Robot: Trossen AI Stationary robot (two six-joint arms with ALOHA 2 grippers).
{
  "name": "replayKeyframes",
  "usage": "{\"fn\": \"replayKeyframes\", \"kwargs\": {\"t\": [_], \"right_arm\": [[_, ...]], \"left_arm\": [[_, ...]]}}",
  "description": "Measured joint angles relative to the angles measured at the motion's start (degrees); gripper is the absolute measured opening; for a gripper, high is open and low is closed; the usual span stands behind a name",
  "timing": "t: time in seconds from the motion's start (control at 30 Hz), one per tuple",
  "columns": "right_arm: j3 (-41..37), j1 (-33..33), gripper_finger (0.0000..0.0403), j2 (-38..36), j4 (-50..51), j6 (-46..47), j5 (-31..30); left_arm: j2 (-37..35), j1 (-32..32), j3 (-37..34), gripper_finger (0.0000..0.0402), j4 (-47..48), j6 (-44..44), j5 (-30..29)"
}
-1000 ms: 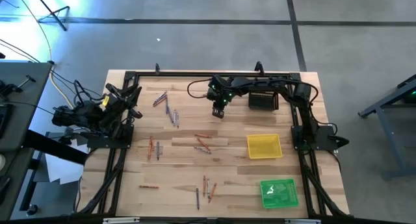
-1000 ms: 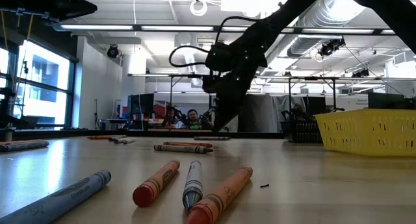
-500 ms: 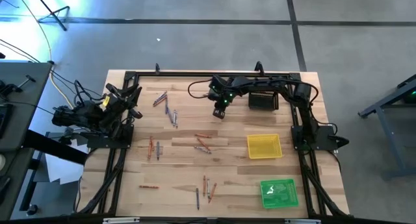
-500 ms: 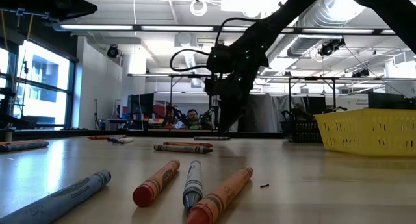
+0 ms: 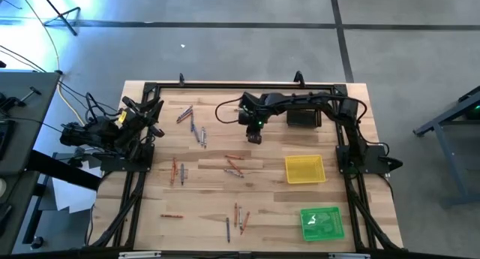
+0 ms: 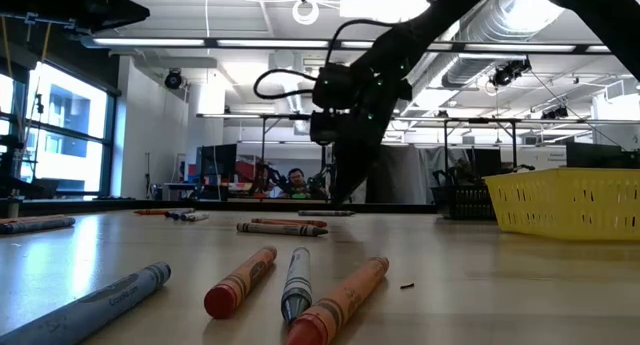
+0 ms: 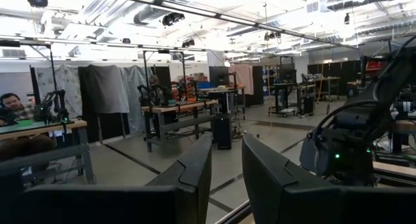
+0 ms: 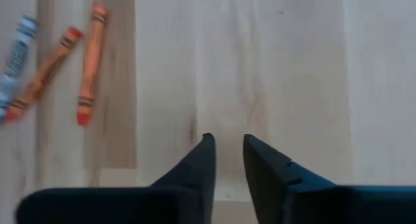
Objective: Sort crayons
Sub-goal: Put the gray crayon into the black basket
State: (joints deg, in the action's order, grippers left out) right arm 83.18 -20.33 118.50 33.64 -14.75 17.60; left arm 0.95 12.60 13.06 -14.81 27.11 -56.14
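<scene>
Mostly the crayons (image 5: 233, 164) lie loose on the bare wood of the table (image 5: 270, 214) in small clusters: one bunch at the far left, a pair at the left, a few in the middle, and more toward the near edge, none of them yet in a tray as far as the high view lets me judge. On the right sit the black tray (image 5: 304, 117) far back, the yellow tray (image 5: 304, 169) in the middle and the green tray (image 5: 322, 222) nearest. Stretched out from the right, the right gripper (image 8: 226, 152) hovers over open wood in the far middle, its fingers a little apart with a narrow gap and nothing between them; its wrist view shows two orange crayons (image 8: 86, 65) and a grey-blue one (image 8: 16, 52) off to one side, well apart from the fingertips. At the left edge the left gripper (image 7: 226, 160) waits, raised and looking out into the room, its fingers likewise slightly parted and empty. A crayon should handle as a light, stiff, paper-wrapped stick that rolls easily and could snap under a hard squeeze, so I would pinch it across its middle, jaws square to its length, and close gently.
</scene>
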Motion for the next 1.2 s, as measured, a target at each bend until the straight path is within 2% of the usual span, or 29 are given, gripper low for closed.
{"fn": "replayKeyframes", "kwargs": {"t": [0.2, 0.3, 0.43, 0.77, 1.03, 1.2], "right_arm": [[0.94, 0.10, 0.0131, 0.00, 1.41, -7.09, -16.72], [2.79, -0.60, 0.0134, 0.00, 1.85, -11.71, -20.89], [5.80, -1.96, 0.0129, 0.04, 1.76, -17.21, -21.02], [10.64, -6.36, 0.0126, 2.98, 3.61, -17.27, -17.42], [14.33, -7.81, 0.0126, 8.68, 8.18, -20.25, -18.54], [17.53, -7.81, 0.0126, 9.33, 11.36, -20.39, -20.84]], "left_arm": [[0.02, 0.00, 0.00, 0.0074, 0.00, 0.00, 0.02], [0.01, 0.02, 0.00, 0.0074, -0.01, 0.00, 0.01], [0.00, 0.02, 0.00, 0.0074, -0.02, 0.00, 0.02], [0.00, 0.02, -0.04, 0.0074, -0.06, 0.02, 0.03], [0.02, 0.02, -0.04, 0.0074, 0.04, 0.02, -0.11], [0.02, 0.02, -0.04, 0.0074, 0.02, 0.04, -0.12]]}}
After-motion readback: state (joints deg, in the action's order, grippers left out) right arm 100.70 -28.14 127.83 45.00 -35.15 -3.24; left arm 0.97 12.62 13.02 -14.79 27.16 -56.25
